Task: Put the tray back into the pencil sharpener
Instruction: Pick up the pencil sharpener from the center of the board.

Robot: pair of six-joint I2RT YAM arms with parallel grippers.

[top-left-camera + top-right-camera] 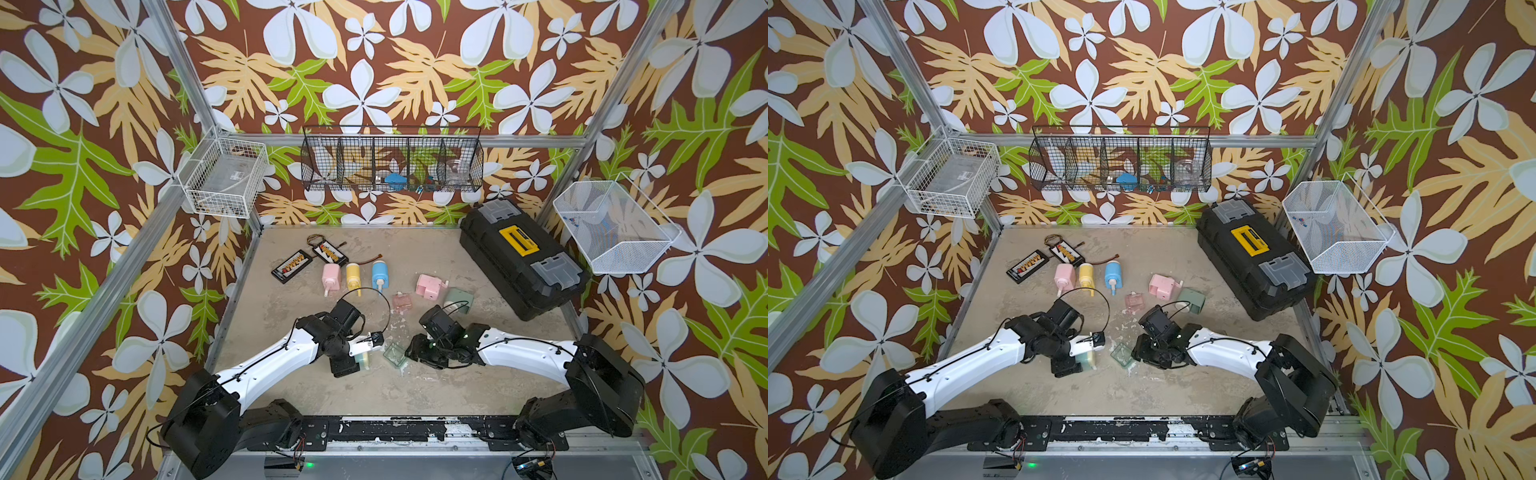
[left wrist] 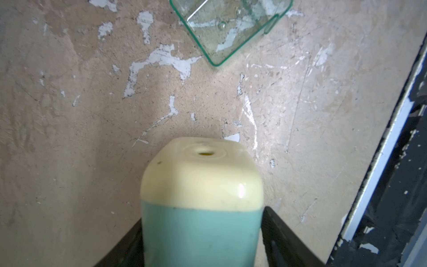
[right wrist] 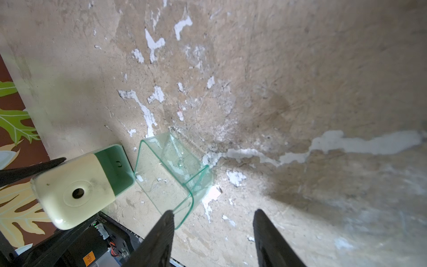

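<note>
The pencil sharpener (image 2: 202, 185) is mint green with a cream end that has a round hole. My left gripper (image 2: 202, 215) is closing on its green body, one finger at each side. It sits low at the table's front middle in both top views (image 1: 360, 359) (image 1: 1086, 359). The tray (image 3: 171, 175) is clear green-tinted plastic and lies on the table just beside the sharpener, apart from it (image 1: 395, 355). My right gripper (image 3: 213, 211) stands open just to the right of the tray. One fingertip is at the tray's near corner, and nothing is between the fingers.
Farther back lie a pink sharpener (image 1: 430, 286), a green housing (image 1: 459, 300), a small pink tray (image 1: 402, 302) and pink, yellow and blue bottle-shaped items (image 1: 353, 276). A black toolbox (image 1: 521, 257) fills the back right. The black front rail (image 2: 392, 185) runs close by.
</note>
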